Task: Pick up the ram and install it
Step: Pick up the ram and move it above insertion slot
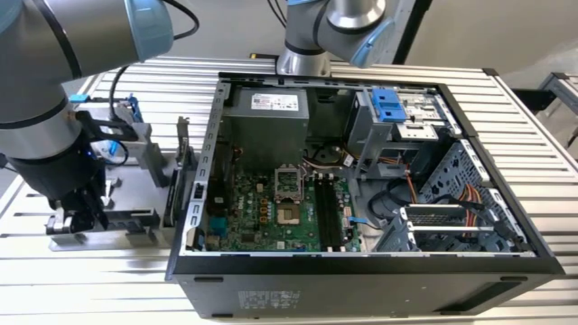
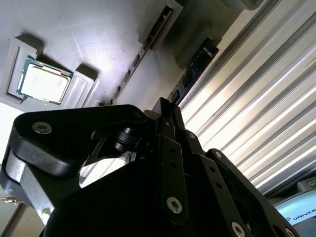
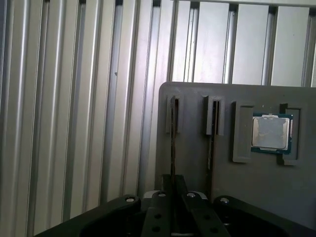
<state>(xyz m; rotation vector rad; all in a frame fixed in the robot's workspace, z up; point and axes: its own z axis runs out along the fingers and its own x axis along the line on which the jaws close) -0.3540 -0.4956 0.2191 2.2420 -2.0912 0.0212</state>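
1. Grey plastic holder (image 3: 197, 94) lies flat on the ribbed metal surface (image 3: 74, 98). In the exterior view it sits toward the exterior view's left of the open computer case (image 1: 361, 277), just beside it.
2. The ram (image 3: 173, 143) is held on edge just above a narrow slot of the holder. It is above the slot farther from the processor chip (image 3: 270, 132). In the second wrist view the same ram (image 2: 197, 64) appears as a dark strip running toward the claw's tip.
3. A second stick (image 3: 212, 138) stands on edge in the neighbouring slot, between the ram and the processor chip. It lies parallel to the ram and apart from it.
4. The processor chip rests in its own shallow recess of the holder, metal face showing, well clear of the claw.
5. The claw (image 3: 173, 180) is down over the holder. In the first wrist view its two black fingers (image 3: 165, 190) lie close against either face of the ram's exposed edge and pinch the thin board between them. The ram is lifted out of its slot, just above the holder.
6. In the exterior view the arm (image 1: 36, 101) reaches down at the exterior view's left, with the claw (image 1: 77, 220) low at the holder.
7. The computer case lies with its open side up and the green motherboard (image 1: 271, 210) exposed. The motherboard is well apart from the claw.
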